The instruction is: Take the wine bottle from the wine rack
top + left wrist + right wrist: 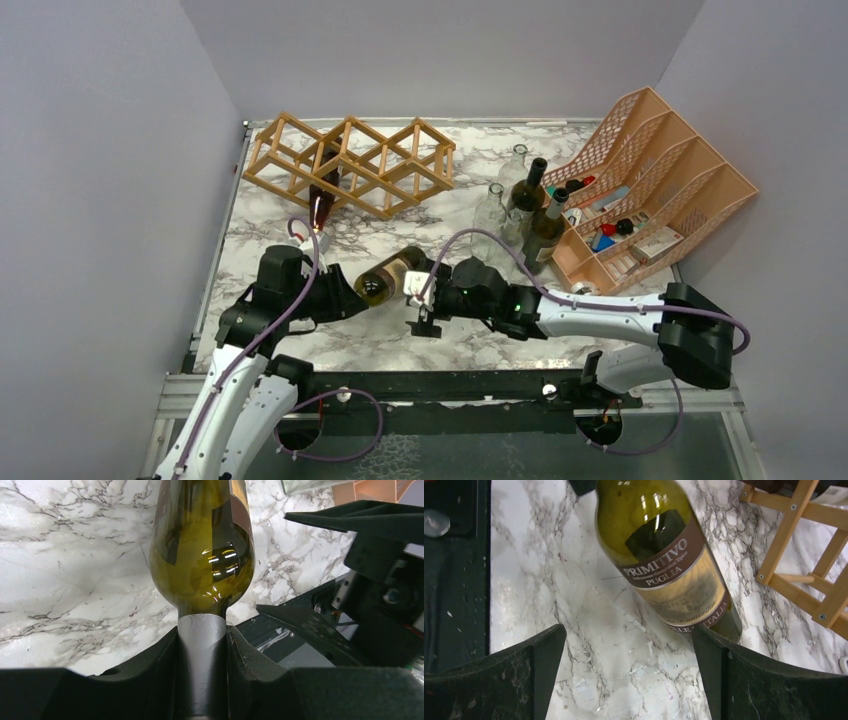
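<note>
- The left gripper [202,645] is clamped on the silver-foiled neck of the wine bottle [202,545]. The foil looks smooth and the neck is thin. I judge that the heavy body could twist or slide out of so narrow a hold.
- The right gripper [628,632] has its jaws wide apart with nothing in them. The bottle's base lies just beyond one of its fingers [734,680], not squarely between the pair. Closing from here may catch only the rim of the base and knock the bottle sideways.
- The bottle is held tilted, neck up, between the two grippers, on the near side of the wine rack [350,160] and out of its cells. Its body hangs above the table [250,250]. Releasing the neck would drop glass onto marble.
- If it is laid down, the round body could roll toward the near edge.
- A second bottle [322,195] pokes out of the rack's near side, just beyond the left gripper. A careless swing that way could strike it.
- At the far right, standing bottles [530,195] crowd beside the file organizer [680,170]. A wide sweep of the right arm could topple them.
</note>
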